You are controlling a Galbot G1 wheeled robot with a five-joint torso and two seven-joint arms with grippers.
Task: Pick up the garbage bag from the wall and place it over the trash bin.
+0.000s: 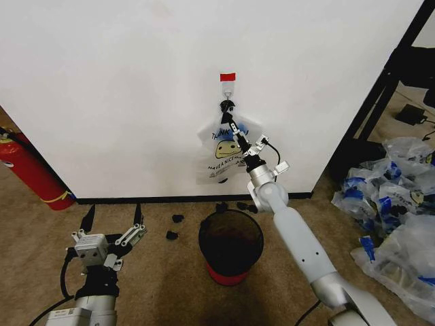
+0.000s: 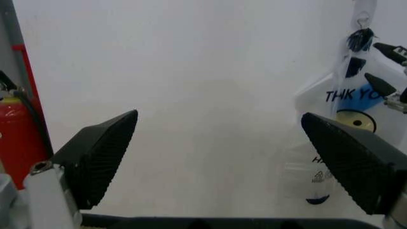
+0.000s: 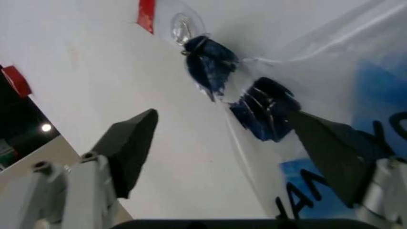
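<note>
The garbage bag point(image 1: 219, 155), translucent white with blue print and a yellow smiley, hangs by its dark blue handles point(image 3: 207, 64) from a small hook point(image 3: 182, 26) under a red tape strip point(image 1: 228, 77) on the wall point(image 1: 122, 88). My right gripper point(image 1: 233, 129) is raised against the bag's upper part, just below the hook. It is open, with the handles point(image 3: 264, 112) lying between its fingers point(image 3: 130, 143). The trash bin point(image 1: 204, 251), dark mesh with a red base, stands on the carpet below the bag. Low at the left, my left gripper point(image 1: 113, 214) is open and holds nothing.
A red fire extinguisher point(image 1: 34, 173) leans at the wall's left end. At the right, a heap of clear-and-blue plastic bags point(image 1: 397, 217) lies beside a black frame point(image 1: 377, 92). Small black pieces point(image 1: 177, 219) are scattered on the carpet near the black baseboard point(image 1: 149, 200).
</note>
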